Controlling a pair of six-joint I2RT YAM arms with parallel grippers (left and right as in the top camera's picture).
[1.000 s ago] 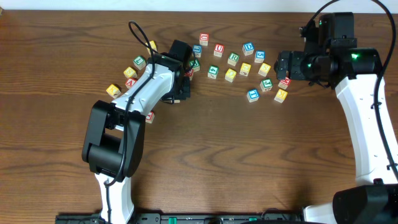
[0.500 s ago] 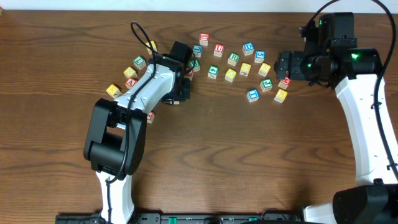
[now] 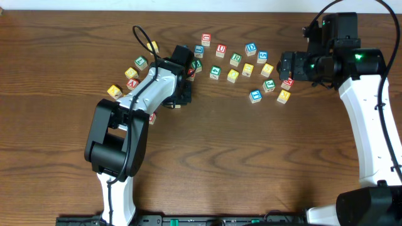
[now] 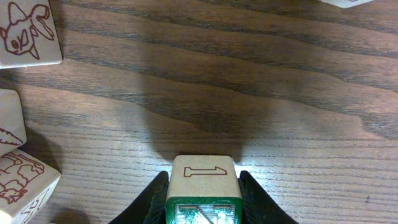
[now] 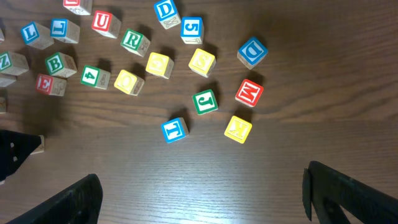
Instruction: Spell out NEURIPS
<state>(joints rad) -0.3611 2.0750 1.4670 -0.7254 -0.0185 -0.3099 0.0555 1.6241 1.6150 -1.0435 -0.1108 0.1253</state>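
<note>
Left pincer (image 4: pixel 203 198) has shifted slightly, clamping a green-framed cube (image 4: pixel 203 174); right pincer (image 5: pixel 208 194) gapes wide, empty.

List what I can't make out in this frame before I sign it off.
- Left wrist view: the held block, between the left end effector's fingers, has its green lettered face cut off by the bottom edge.
- Overhead: the left arm hides that block, and half covers another block by its elbow.
- Right wrist view: the top edge cuts off a red-lettered block.
</note>
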